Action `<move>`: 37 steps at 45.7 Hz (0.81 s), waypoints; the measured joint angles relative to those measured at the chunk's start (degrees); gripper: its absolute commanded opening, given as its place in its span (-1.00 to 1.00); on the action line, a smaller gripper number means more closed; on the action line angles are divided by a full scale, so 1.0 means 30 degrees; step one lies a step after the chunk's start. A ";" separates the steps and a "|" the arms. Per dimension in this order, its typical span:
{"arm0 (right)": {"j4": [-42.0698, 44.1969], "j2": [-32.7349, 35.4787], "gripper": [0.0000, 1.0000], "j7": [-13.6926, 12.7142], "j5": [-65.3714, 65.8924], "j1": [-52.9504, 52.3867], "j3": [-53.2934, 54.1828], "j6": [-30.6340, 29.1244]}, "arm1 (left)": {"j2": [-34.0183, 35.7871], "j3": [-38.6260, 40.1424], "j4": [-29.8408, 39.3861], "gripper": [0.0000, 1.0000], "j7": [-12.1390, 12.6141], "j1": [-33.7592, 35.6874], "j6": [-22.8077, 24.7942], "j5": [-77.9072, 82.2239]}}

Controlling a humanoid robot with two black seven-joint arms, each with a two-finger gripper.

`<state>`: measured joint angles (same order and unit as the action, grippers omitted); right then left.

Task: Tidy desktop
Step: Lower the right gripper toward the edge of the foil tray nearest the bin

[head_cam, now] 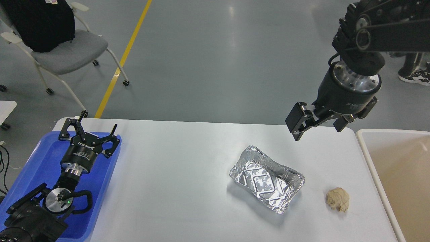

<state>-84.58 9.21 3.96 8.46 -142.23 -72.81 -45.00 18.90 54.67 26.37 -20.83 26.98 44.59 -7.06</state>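
Note:
The white desktop (174,174) fills the lower half of the head view. A dented silver foil tray (267,179) lies empty right of its centre. A crumpled beige paper ball (338,199) rests near the right edge. My right gripper (317,127) hangs open in the air above the desktop's far right corner, holding nothing, well above and behind the foil tray. My left gripper (98,125) stands open over the blue tray (40,161) at the far left, its fingers spread and empty.
A cream-rimmed beige bin (399,174) stands against the desktop's right edge. Beyond the far edge are grey floor, a yellow floor line (124,57) and a wheeled grey chair (63,50) with a black bag on it.

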 measured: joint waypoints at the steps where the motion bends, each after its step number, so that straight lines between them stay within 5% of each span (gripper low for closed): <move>1: 0.0026 0.0000 1.00 0.0000 0.0003 0.0020 -0.0003 0.0000 | 0.0000 0.0000 0.0000 0.98 0.0000 0.0000 0.0000 -0.0001; 37: 0.1837 -0.0050 0.99 0.0001 -0.0251 0.2971 0.0569 0.0001 | 0.0000 0.0000 0.0000 0.98 0.0000 0.0001 0.0023 -0.0019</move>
<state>-79.06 9.06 3.96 7.70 -133.32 -71.11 -45.00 18.90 54.67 26.37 -20.83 26.98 44.66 -7.12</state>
